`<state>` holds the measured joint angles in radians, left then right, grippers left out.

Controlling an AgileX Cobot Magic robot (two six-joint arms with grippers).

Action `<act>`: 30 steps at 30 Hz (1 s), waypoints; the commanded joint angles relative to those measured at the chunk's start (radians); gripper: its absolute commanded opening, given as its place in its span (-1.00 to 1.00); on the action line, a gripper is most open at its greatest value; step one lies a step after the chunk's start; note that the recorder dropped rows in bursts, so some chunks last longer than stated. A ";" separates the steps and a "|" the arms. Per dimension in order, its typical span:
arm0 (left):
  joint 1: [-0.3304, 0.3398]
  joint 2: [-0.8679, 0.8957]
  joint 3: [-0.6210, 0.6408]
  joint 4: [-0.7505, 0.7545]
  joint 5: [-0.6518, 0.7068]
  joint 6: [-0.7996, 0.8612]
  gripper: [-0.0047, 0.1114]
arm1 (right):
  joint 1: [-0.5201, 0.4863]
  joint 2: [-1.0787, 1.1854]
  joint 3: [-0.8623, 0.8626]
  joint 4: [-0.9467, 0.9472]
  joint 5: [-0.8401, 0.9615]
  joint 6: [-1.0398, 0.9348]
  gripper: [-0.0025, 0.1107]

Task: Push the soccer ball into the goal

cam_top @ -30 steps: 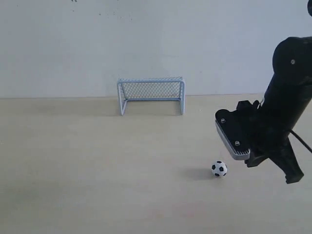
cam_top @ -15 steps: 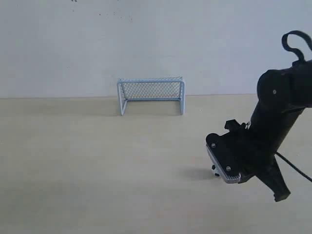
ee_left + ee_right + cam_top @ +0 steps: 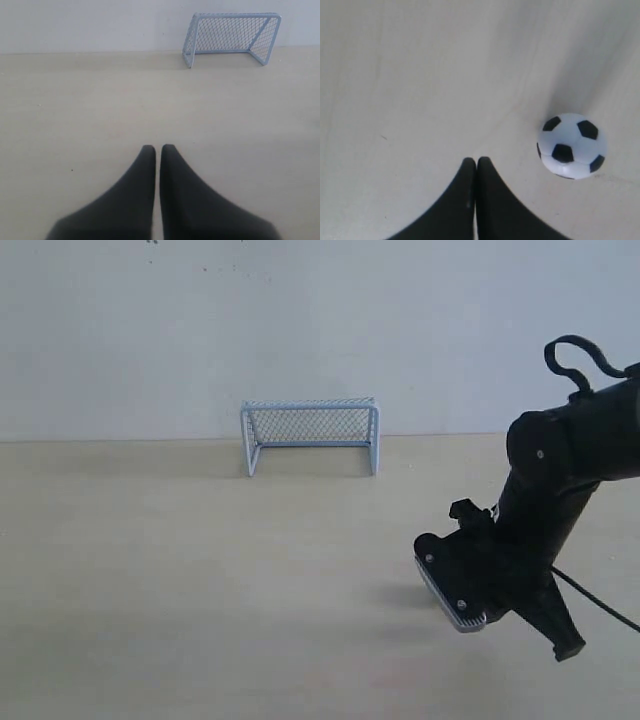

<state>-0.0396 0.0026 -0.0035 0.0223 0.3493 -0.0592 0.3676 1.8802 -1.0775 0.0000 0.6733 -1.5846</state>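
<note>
**Black right arm low over the ball; goal far back**

Pale beige counter (image 3: 200, 580) carries the scene, with a plain white wall (image 3: 300, 330) behind it. The goal (image 3: 310, 435), grey-white tubular frame with fine mesh, stands at the far edge of the counter against the wall, slightly left of centre, mouth facing the near side. It is upright.

The right arm (image 3: 560, 490) reaches down over the near-right part of the counter, well apart from the goal. Its wrist housing, with a grey plate, hangs low above the surface and casts a shadow just to its left. In the exterior view the soccer ball is hidden behind this arm.

Right wrist view: the right pincer (image 3: 476, 162) has its two black fingers pressed together, tips meeting, nothing between them. The soccer ball (image 3: 572, 146) rests on the counter just beside the fingertips, off to one side, not touching them. White with black pentagon patches, shadow under it.

Left wrist view: the left pincer (image 3: 157, 149) is closed too, only a thin slit between the fingers, empty. The goal (image 3: 232, 37) lies well beyond it on the counter.
</note>
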 commanded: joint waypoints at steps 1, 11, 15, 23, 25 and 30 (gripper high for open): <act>0.001 -0.003 0.004 0.001 -0.005 0.003 -0.84 | 0.002 0.037 -0.020 -0.036 -0.037 -0.036 -0.96; 0.001 -0.003 0.004 0.001 -0.005 0.003 -0.84 | 0.049 -0.029 -0.236 0.529 -0.704 -0.130 -0.96; 0.001 -0.003 0.004 0.001 -0.005 0.003 -0.84 | 0.049 -0.115 -0.163 0.529 -0.701 -0.197 -0.96; 0.001 -0.003 0.004 0.001 -0.005 0.003 -0.84 | 0.049 -0.196 -0.010 0.529 -0.697 -0.197 -0.96; 0.001 -0.003 0.004 0.001 -0.005 0.003 -0.84 | 0.049 -0.211 0.021 0.529 -0.673 -0.197 -0.96; 0.001 -0.003 0.004 0.001 -0.005 0.003 -0.84 | 0.049 -0.255 0.090 0.533 -0.555 -0.197 -0.96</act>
<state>-0.0396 0.0026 -0.0035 0.0223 0.3493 -0.0592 0.4195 1.6557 -1.0222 0.5311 0.0448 -1.7774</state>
